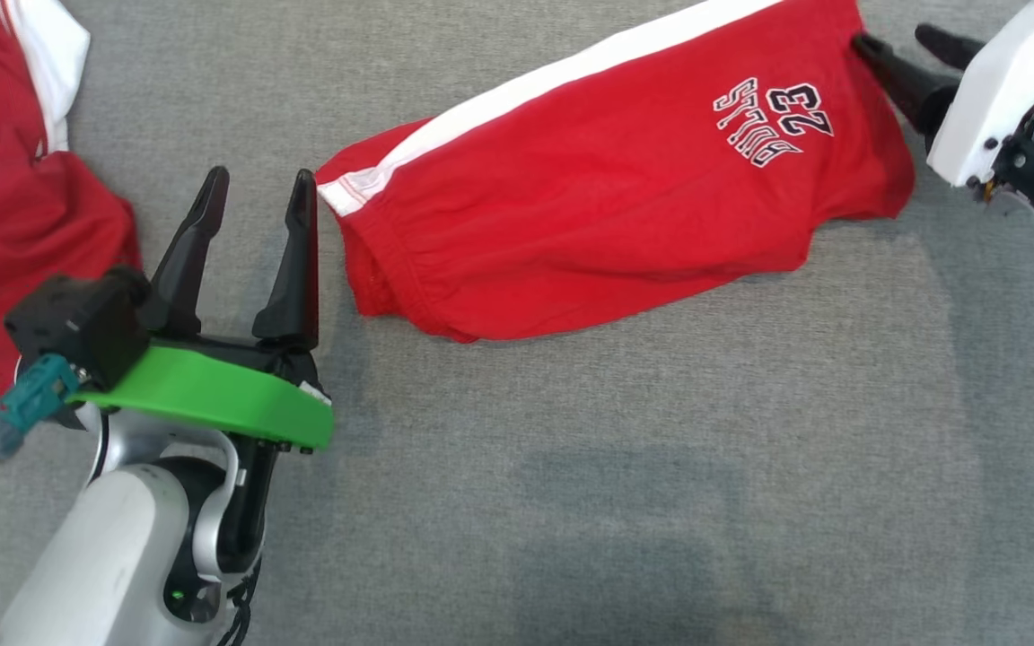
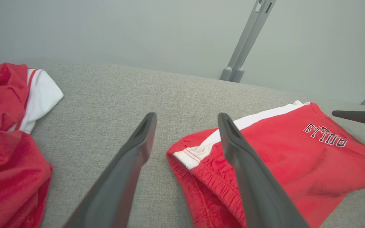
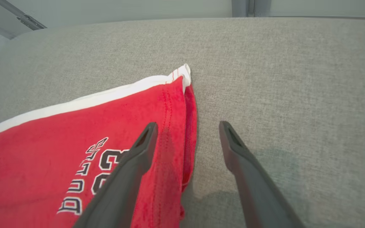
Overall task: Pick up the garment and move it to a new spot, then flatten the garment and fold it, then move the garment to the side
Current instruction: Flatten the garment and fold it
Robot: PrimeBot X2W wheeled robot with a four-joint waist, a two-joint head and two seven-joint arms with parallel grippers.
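1. Red shorts (image 1: 607,206) lie folded on the grey worktop (image 1: 661,449), toward its far edge. A second red garment (image 1: 5,224) sits toward the left edge.
2. Left gripper (image 1: 260,175): jaws spread, empty, just beside the waistband end.
3. Right gripper (image 1: 889,38): jaws spread, empty, over the hem end.
4. Fabric looks light, soft and limp. It will likely sag and unfold if lifted at one point.
5. Pinch all layers at the waistband corner and the hem corner, both together.

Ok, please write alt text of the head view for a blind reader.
Red Bulls 23 basketball shorts with a white side stripe lie on a grey fabric surface, the open left gripper by their waistband and the open right gripper at their hem. Another red and white garment lies at the left edge.
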